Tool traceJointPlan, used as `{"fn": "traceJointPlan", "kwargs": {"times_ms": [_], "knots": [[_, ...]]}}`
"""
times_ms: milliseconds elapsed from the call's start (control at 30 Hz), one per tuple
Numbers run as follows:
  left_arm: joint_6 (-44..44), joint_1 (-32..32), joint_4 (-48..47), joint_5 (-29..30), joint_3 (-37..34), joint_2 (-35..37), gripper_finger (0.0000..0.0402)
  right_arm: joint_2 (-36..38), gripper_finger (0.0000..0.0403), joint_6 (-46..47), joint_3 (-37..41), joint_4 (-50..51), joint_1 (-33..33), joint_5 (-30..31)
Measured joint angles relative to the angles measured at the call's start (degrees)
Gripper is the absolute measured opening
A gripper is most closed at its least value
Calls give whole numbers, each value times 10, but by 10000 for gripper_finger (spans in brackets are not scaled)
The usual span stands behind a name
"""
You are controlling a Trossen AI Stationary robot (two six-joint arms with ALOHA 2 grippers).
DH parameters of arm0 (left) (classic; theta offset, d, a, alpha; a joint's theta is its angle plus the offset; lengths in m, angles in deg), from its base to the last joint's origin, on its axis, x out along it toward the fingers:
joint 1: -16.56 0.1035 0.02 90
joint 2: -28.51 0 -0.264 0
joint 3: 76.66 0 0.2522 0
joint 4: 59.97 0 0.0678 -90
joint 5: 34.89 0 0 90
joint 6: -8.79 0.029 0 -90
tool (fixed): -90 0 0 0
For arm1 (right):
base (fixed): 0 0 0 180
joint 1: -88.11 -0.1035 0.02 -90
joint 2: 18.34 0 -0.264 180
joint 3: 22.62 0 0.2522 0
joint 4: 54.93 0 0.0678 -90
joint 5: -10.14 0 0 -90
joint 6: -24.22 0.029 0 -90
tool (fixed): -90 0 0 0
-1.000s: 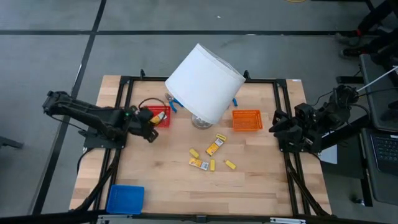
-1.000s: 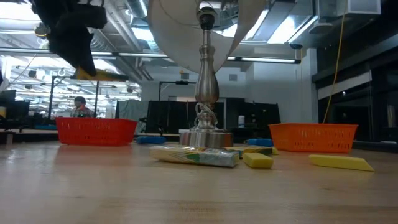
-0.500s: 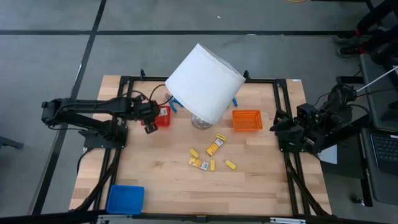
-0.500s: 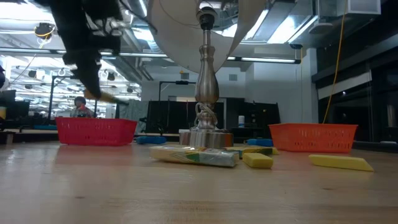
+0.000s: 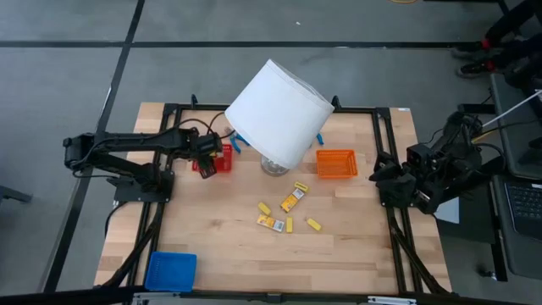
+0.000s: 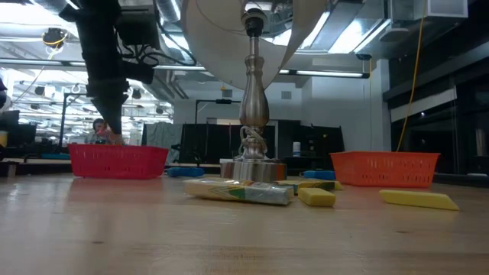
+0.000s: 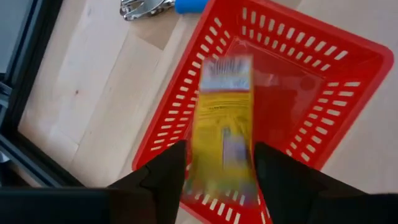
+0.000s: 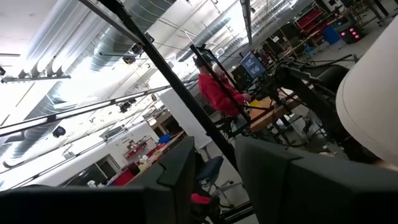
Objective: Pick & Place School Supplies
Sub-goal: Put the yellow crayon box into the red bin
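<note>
Overhead, lampshade (image 5: 278,112) stands right of red basket (image 5: 218,158), left gripper (image 7: 219,177).

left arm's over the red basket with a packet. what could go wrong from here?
1. The left gripper holds the yellow packet over the inside of the red basket, near its middle; released here, it may still catch the wall or land on the table.
2. The packet looks blurred in the wrist view, so it may be moving; an early release could throw it off.
3. The lampshade overhangs close by and could be clipped on retreat.
</note>
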Motion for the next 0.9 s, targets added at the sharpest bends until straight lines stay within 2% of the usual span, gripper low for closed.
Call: {"fn": "traceJointPlan", "kwargs": {"times_ms": [167, 267, 400, 500, 633, 700, 767, 900], "knots": [[-13, 1, -3, 4, 8, 6, 224, 0, 121, -10, 0, -6, -8, 6], [-53, 0, -5, -5, 14, 22, 234, 0, 121, -9, 0, 1, -8, 15], [-132, -21, -2, -58, 9, 75, 236, -4, 121, 26, 0, 66, -8, 21], [-199, -61, -3, -110, 8, 119, 234, -15, 121, 80, 0, 141, -8, 17], [-317, -170, 14, -190, 8, 148, 233, -23, 121, 94, 0, 180, -8, 15], [-374, -246, 45, -198, 8, 146, 233, -22, 121, 86, 0, 181, -8, 17], [-414, -331, 103, -170, 8, 126, 233, -23, 121, 84, 0, 189, -8, 17], [-410, -470, 225, -38, 7, 47, 233, -32, 121, 95, 0, 213, -8, 17]]}}
